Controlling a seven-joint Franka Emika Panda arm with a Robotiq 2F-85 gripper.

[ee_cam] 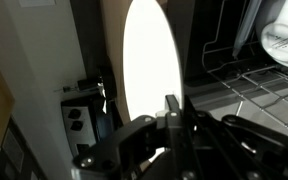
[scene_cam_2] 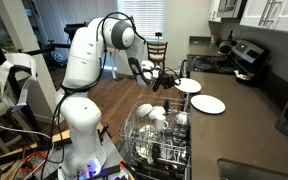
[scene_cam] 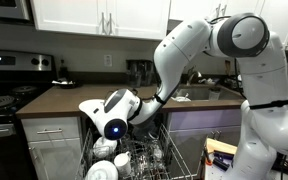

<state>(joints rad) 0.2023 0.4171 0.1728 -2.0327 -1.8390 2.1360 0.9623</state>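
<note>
Hand (ee_cam: 172, 106): closed on the rim of a white plate (ee_cam: 149, 60); in the wrist view both fingers (ee_cam: 170, 103) clamp the plate's lower edge, and the plate stands up from them as a narrow oval, seen almost edge-on.

In an exterior view the hand (scene_cam_2: 165, 78) points toward the surface (scene_cam_2: 246, 118); the plate (scene_cam_2: 189, 86) projects from it, lying nearly flat at the surface's near edge; contact between plate and surface cannot be determined.

A second plate (scene_cam_2: 208, 104) lies flat on the surface, just beside the held one.

Rack (scene_cam_2: 132, 142): pulled out below and in front of the hand; loaded with white bowls (scene_cam_2: 150, 115); in the wrist view its wires (ee_cam: 252, 88) run along the right, with a white cup (ee_cam: 284, 40) above them.

The arm (scene_cam: 189, 45) reaches down from the robot's shoulder over the rack (scene_cam: 176, 160).

Further out: a sink (scene_cam: 199, 93) in the surface (scene_cam: 64, 100) behind the arm; a stove (scene_cam_2: 246, 56) at the far end of the surface, well apart from the hand.
</note>
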